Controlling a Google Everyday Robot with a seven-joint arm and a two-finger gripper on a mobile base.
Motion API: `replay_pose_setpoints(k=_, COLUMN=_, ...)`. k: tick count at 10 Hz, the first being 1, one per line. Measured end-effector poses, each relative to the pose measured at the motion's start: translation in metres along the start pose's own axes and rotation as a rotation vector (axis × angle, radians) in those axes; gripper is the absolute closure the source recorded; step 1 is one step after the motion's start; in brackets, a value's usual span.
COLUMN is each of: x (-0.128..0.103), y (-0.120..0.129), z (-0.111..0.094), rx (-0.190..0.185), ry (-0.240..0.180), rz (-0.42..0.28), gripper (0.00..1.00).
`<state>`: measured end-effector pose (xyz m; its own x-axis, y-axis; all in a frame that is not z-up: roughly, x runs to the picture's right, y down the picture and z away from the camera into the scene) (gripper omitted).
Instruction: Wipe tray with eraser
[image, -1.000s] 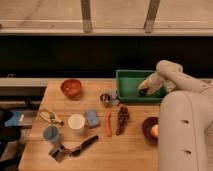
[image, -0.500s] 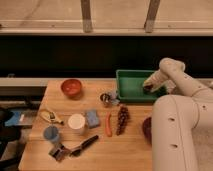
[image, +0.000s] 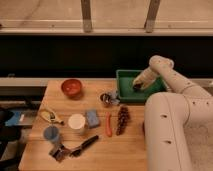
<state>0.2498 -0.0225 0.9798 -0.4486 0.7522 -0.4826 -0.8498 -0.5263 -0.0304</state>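
The green rectangular tray (image: 127, 84) stands at the back right of the wooden table. My gripper (image: 138, 86) reaches down into the tray from the right, at its middle. A small dark block, the eraser (image: 136, 87), shows at the gripper's tip, low against the tray floor. The arm's white body covers the tray's right side.
A round orange-red bowl (image: 71, 87) stands back left. A small metal cup (image: 106, 98) sits just left of the tray. A blue pad (image: 92, 118), white cup (image: 77, 123), orange carrot (image: 109, 124), dark grapes (image: 122, 118), banana (image: 50, 116), blue cup (image: 51, 134) and black tool (image: 82, 146) lie in front.
The gripper has shifted a little to the left inside the tray. The arm's white body has swung across the table's right side and now hides the bowl that stood there.
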Motion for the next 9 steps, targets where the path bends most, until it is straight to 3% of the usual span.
replay_pose_setpoints(k=2, x=0.026, y=0.007, z=-0.006, rx=-0.009, ry=0.023, rz=-0.050, gripper=1.00)
replay_pose_setpoints(k=4, x=0.035, y=-0.008, z=-0.012, rx=0.010, ry=0.024, rz=-0.048, gripper=1.00)
replay_pose_setpoints(k=6, x=0.028, y=-0.040, z=-0.022, rx=0.058, ry=-0.002, rz=-0.014, gripper=1.00)
replay_pose_setpoints(k=9, x=-0.011, y=-0.078, z=-0.026, rx=0.100, ry=-0.043, rz=0.064, gripper=1.00)
